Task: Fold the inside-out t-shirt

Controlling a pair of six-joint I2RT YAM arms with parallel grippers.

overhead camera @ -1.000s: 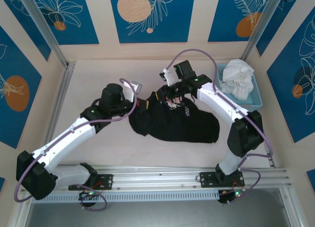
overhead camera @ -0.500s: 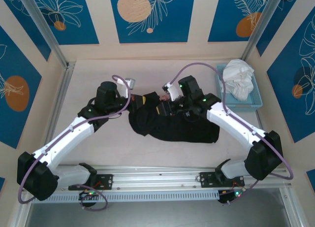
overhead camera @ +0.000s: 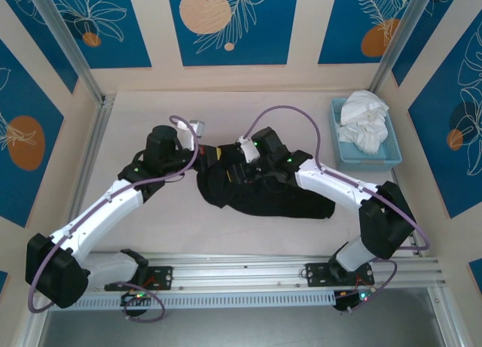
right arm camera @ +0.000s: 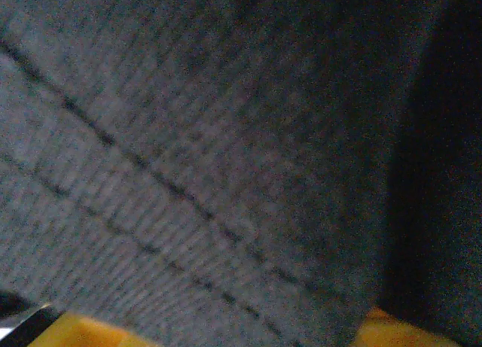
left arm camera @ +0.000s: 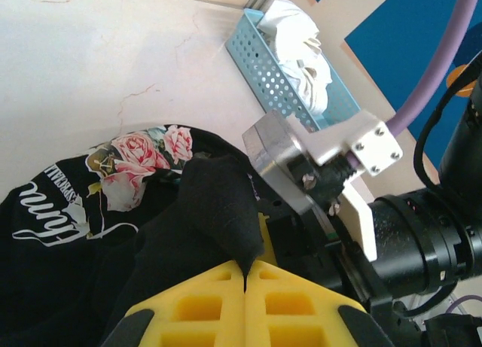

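- A metal rail runs along the near edge of the desk, and both arm bases are bolted to it.
- The left arm stretches up and to the right from its base. Its wrist sits at the left edge of the inside-out t-shirt.
- The left jaws are pressed together, with a peak of black cloth pinched between the yellow pads.
- The right arm folds back from its elbow and reaches left, low over the shirt's middle. It hides part of the cloth from above.
- The right jaws sit right against the black fabric. They are partly open.
- The shirt lies bunched at the centre of the desk. Its floral print and white lettering face up, just beyond the left jaws.
- In the far right corner, well apart from the shirt, a blue basket holds a white garment.
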